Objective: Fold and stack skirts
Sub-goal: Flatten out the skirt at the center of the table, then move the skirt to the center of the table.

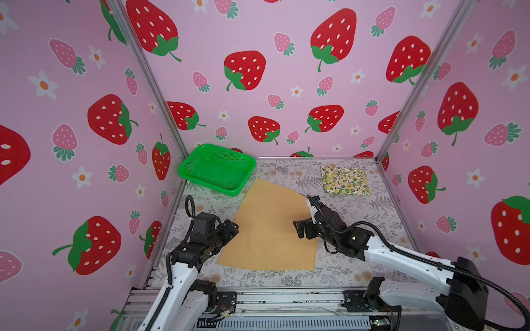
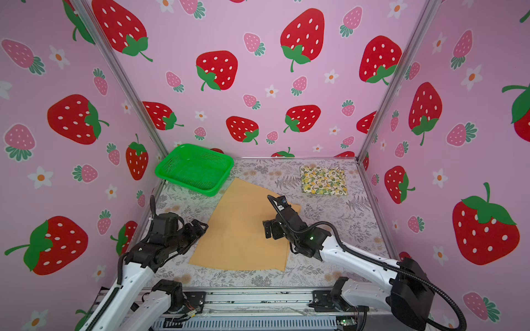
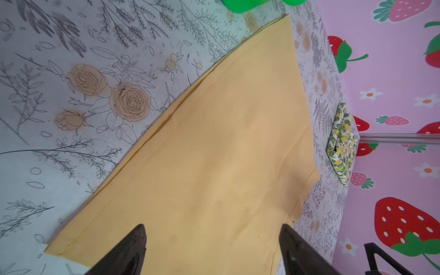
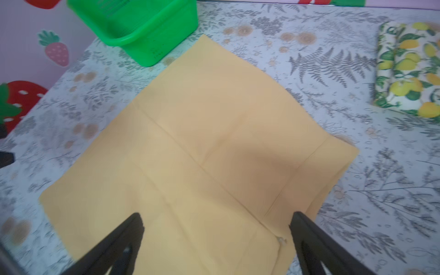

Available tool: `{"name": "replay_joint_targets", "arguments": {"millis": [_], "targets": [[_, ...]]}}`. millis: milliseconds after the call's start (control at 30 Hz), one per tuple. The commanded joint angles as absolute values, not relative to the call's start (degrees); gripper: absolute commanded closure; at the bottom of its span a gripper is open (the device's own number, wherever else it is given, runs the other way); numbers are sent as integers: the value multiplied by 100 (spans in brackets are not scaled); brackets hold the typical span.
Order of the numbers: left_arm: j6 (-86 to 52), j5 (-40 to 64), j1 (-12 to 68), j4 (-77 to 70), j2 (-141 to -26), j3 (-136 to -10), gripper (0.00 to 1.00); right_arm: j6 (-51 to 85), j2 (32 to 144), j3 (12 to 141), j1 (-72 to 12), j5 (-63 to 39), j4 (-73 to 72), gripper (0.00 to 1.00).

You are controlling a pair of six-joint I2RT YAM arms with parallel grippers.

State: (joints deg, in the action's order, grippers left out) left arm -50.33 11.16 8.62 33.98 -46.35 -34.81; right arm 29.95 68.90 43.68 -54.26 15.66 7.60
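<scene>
Tan skirt (image 1: 269,229) flat beneath me — both grippers spread wide, nothing in either.

My left gripper (image 3: 212,238) hung at the tan skirt's left edge. Its fingers (image 3: 126,254) stood far apart, and only smooth cloth showed between them. My right gripper (image 4: 215,226) hung over the skirt's right part, parted just as widely and gripping nothing. The skirt lay spread on the table (image 1: 372,217), under and between my two sets of fingertips. Its far corner reached just beside the basket (image 1: 216,169) — I could not tell whether they touched. The lemon skirt (image 1: 345,180) lay folded in a neat square well beyond my right fingertips, near the table's far right corner and apart from the tan one.
</scene>
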Motion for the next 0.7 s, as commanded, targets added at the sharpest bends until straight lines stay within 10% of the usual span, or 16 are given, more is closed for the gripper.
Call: {"name": "replay_joint_targets", "arguments": {"millis": [0,667], "targets": [[-4857,1465,859,2578,-5537,-3962,7,2671,7403,4516,-4940,1619,830,0],[-4377,1628,1409,2182,-10225,-6748,1,2413,9546,4945,-3142,-588,-193,0]]}}
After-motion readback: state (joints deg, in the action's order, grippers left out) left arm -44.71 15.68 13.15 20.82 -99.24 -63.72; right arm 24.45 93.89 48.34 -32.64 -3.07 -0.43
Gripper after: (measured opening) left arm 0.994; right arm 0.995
